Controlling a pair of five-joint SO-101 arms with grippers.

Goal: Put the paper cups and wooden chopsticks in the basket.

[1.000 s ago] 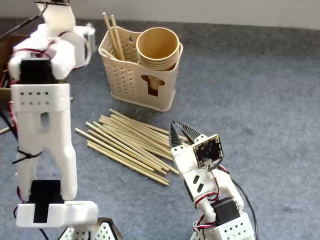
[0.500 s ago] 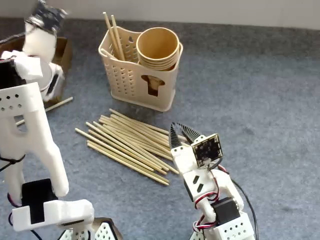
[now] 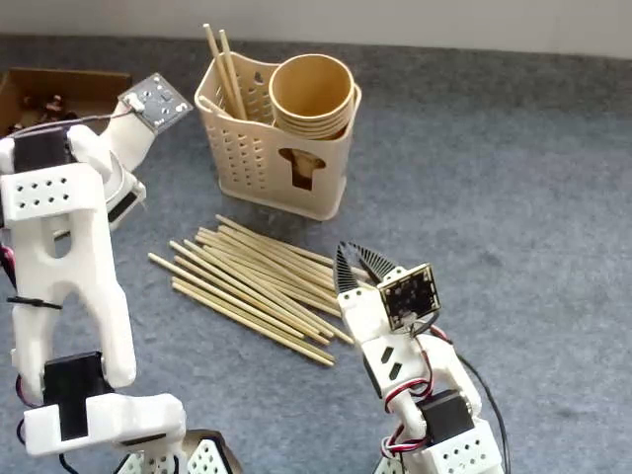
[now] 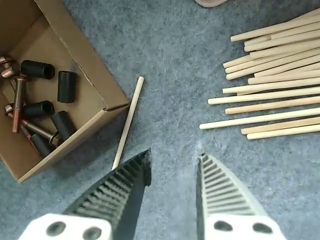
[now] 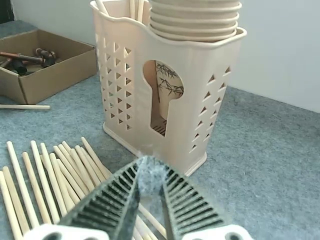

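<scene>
The cream plastic basket (image 3: 269, 158) stands on the grey table (image 3: 513, 197) at the far side, a little left of centre. A stack of paper cups (image 3: 312, 91) sits in its right compartment, and three wooden chopsticks (image 3: 223, 67) lean in its left compartment. The remaining chopsticks lie in a loose pile (image 3: 252, 284) on the table on the near side of the basket, between the two arms. One stray chopstick (image 4: 128, 121) lies apart from that pile, just beside the corner of an open cardboard box (image 4: 92, 82) at the far left. That box holds coppery bolts (image 4: 17, 100) and short black sleeves (image 4: 65, 86). The left gripper (image 4: 173, 155) hangs over bare table between the stray chopstick and the pile's ends, its jaws spread and holding nothing. The right gripper (image 5: 147, 161) is at the right edge of the pile, pointing toward the basket. Its jaws are closed tip to tip, with nothing visibly between them.
</scene>
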